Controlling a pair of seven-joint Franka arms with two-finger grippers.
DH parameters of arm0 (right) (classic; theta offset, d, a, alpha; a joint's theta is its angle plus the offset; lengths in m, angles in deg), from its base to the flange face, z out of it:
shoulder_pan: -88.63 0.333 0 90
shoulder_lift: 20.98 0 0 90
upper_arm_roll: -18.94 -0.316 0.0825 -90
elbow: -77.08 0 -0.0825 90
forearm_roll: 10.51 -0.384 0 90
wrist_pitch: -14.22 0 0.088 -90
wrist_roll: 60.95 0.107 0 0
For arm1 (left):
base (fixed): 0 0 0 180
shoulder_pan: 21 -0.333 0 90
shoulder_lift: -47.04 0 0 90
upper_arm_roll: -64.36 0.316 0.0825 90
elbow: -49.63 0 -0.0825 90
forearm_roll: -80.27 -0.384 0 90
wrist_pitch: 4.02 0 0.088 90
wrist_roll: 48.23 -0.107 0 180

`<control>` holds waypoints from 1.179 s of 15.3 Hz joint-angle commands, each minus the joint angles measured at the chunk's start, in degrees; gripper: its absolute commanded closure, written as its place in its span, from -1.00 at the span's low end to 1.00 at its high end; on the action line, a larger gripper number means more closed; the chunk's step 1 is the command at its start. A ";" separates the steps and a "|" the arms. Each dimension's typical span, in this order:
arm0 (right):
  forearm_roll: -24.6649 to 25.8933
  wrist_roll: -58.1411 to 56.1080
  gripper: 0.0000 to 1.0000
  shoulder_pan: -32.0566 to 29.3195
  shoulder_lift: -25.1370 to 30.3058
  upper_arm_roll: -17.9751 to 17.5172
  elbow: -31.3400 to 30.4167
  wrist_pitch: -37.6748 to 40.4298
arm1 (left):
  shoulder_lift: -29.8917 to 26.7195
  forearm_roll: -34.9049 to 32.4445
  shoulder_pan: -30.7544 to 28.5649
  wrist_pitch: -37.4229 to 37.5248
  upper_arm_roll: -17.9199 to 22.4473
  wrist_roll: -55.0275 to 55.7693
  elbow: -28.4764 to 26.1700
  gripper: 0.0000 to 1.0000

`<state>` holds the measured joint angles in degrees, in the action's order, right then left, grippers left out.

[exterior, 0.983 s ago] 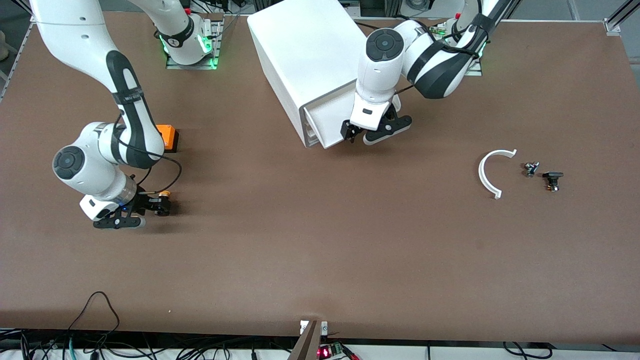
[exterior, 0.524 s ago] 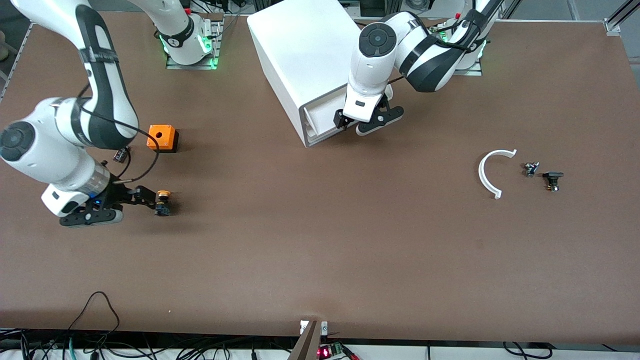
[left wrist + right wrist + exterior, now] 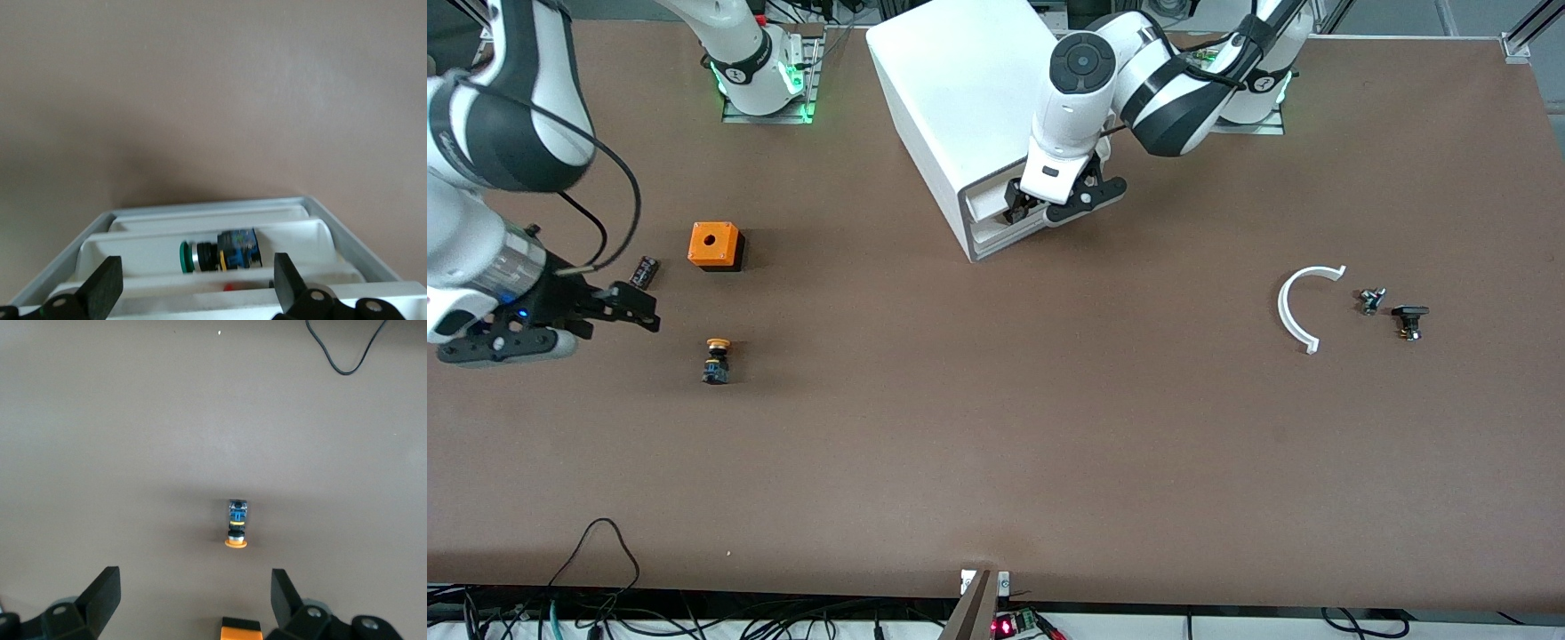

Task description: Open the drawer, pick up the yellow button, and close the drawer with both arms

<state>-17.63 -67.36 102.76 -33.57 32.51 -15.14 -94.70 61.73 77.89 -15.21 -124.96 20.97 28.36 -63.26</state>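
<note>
Orange-capped, the button (image 3: 716, 359) lies free on the desk (image 3: 996, 444), nearer the front camera than the orange box (image 3: 715, 245). Our right tool (image 3: 636, 311) hangs released beside that box. Our left tool (image 3: 1035, 204), also unclenched, meets the drawer (image 3: 996, 218); a skewed push could jam it or shift the cabinet (image 3: 969, 107).

place: robotics lab | evidence: brown worktable (image 3: 1049, 427), bolted arm bases (image 3: 765, 80), loose cables (image 3: 605, 569) along the edge
</note>
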 commanded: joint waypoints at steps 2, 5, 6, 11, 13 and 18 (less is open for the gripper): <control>1.14 1.40 -1.00 -0.24 3.80 -0.04 1.25 5.36 | 0.51 3.69 -0.07 0.97 -1.44 0.32 -0.23 -1.00; 3.07 1.84 -1.00 -0.24 3.54 -0.39 8.54 14.58 | 0.51 3.78 -0.07 0.97 -1.52 0.23 -0.14 -1.00; 3.08 3.85 -1.00 -0.07 3.72 -0.47 9.16 16.52 | 0.51 4.22 -0.07 1.05 -1.52 0.23 -0.14 -1.00; 6.76 9.83 -1.00 1.78 7.49 -1.00 9.25 20.23 | 0.42 5.72 -0.07 2.28 -1.96 -0.30 0.12 -1.00; 6.94 14.48 -1.00 2.13 9.25 -1.79 9.08 22.94 | 0.42 5.72 -0.25 3.69 -2.40 -0.30 0.30 -1.00; 6.77 12.31 -1.00 1.69 8.73 -1.53 9.25 22.34 | 0.42 5.72 -0.34 3.95 -2.49 -0.30 1.53 -1.00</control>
<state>-11.62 -54.36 104.69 -24.76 30.99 -6.03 -72.49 61.93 81.46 -15.24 -122.87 19.76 28.38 -63.14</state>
